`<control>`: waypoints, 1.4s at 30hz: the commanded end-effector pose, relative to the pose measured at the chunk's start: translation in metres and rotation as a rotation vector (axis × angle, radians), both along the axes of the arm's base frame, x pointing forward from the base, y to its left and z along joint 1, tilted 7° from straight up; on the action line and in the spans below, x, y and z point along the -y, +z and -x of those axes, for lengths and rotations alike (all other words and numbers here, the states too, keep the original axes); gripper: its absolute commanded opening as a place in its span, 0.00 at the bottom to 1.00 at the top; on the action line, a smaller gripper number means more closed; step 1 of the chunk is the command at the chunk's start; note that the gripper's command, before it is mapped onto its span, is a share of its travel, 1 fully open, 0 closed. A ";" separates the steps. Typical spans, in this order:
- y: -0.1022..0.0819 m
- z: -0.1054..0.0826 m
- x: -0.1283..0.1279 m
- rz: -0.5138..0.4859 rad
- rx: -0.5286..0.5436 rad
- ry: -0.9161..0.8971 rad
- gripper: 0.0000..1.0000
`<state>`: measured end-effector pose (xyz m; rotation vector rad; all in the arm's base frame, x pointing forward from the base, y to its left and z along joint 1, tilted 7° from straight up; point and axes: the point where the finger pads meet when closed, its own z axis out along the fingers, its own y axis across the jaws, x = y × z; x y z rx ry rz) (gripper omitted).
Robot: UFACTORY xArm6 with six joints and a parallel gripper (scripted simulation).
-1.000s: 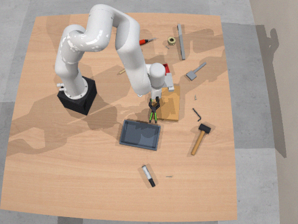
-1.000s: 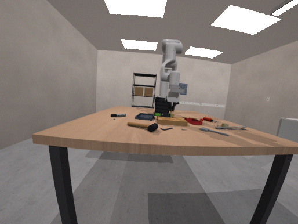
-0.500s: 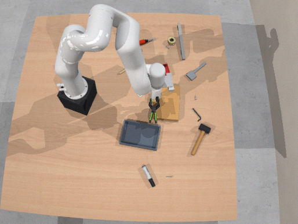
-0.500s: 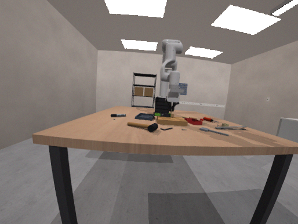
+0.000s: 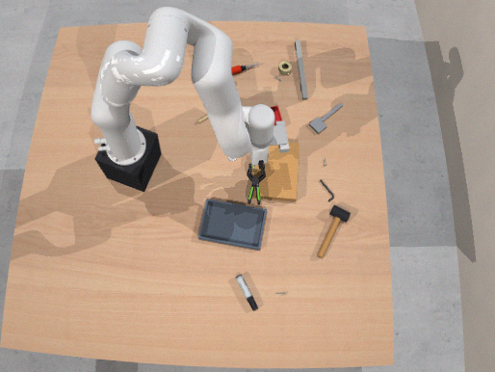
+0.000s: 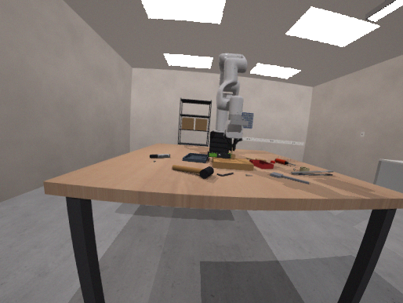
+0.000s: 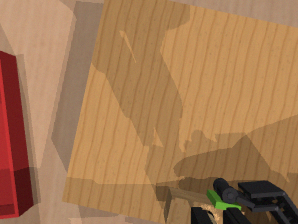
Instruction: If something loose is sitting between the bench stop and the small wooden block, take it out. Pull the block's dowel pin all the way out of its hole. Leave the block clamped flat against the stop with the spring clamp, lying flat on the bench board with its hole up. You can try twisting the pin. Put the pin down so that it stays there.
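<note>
The bench board (image 5: pixel 281 171) lies right of the arm and fills the wrist view (image 7: pixel 190 100). My gripper (image 5: pixel 255 182) points down at the board's near left edge and is beside the spring clamp (image 5: pixel 254 194), which is black with green handles. In the wrist view the clamp (image 7: pixel 227 196) shows at the bottom right. Below it a pale wooden piece, perhaps the block, is cut off by the frame. A thin brown bar (image 7: pixel 179 192) lies beside it. A small tan stick (image 5: pixel 202 118) lies on the table left of the arm's wrist. I cannot see the block's hole.
A grey bin (image 5: pixel 233 224) sits just in front of the board. A red tray (image 5: pixel 275 115) lies behind it. A hammer (image 5: pixel 332 230), hex key (image 5: pixel 327 189), scraper (image 5: pixel 325 119), metal bar (image 5: pixel 300 68), screwdriver (image 5: pixel 243 68), brass ring (image 5: pixel 285 67) and marker (image 5: pixel 247 292) lie around.
</note>
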<state>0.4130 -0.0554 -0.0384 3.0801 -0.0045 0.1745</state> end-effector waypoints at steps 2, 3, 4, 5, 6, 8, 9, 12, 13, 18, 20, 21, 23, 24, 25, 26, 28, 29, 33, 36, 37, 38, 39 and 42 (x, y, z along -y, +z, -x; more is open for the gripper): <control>0.001 -0.001 0.000 0.000 0.004 0.000 0.00; 0.001 -0.001 0.000 0.000 0.004 0.000 0.00; 0.001 -0.001 0.000 0.000 0.004 0.000 0.00; 0.001 -0.001 0.000 0.000 0.004 0.000 0.00; 0.001 -0.001 0.000 0.000 0.004 0.000 0.00; 0.001 -0.001 0.000 0.000 0.004 0.000 0.00; 0.001 -0.001 0.000 0.000 0.004 0.000 0.00; 0.001 -0.001 0.000 0.000 0.004 -0.003 0.00; 0.001 -0.001 0.000 0.000 0.004 -0.006 0.00; 0.002 -0.001 0.000 -0.002 0.005 -0.023 0.00; 0.002 -0.001 0.000 -0.003 0.005 -0.029 0.00; 0.002 -0.001 0.000 -0.004 0.006 -0.037 0.00; 0.003 -0.001 0.000 -0.006 0.007 -0.054 0.00; 0.003 -0.001 0.000 -0.007 0.007 -0.063 0.00; 0.003 -0.001 0.000 -0.008 0.008 -0.073 0.00; 0.003 -0.001 0.000 -0.009 0.009 -0.084 0.00; 0.004 -0.001 0.000 -0.012 0.010 -0.107 0.00; 0.004 -0.001 0.000 -0.013 0.011 -0.120 0.00; 0.005 -0.001 0.000 -0.019 0.014 -0.169 0.00; 0.006 -0.001 0.000 -0.021 0.014 -0.182 0.00; 0.006 -0.001 0.000 -0.022 0.015 -0.194 0.00; 0.007 -0.001 0.000 -0.023 0.015 -0.200 0.00; 0.010 0.000 0.000 -0.023 0.015 -0.200 0.00; 0.018 0.000 -0.001 -0.023 0.015 -0.200 0.00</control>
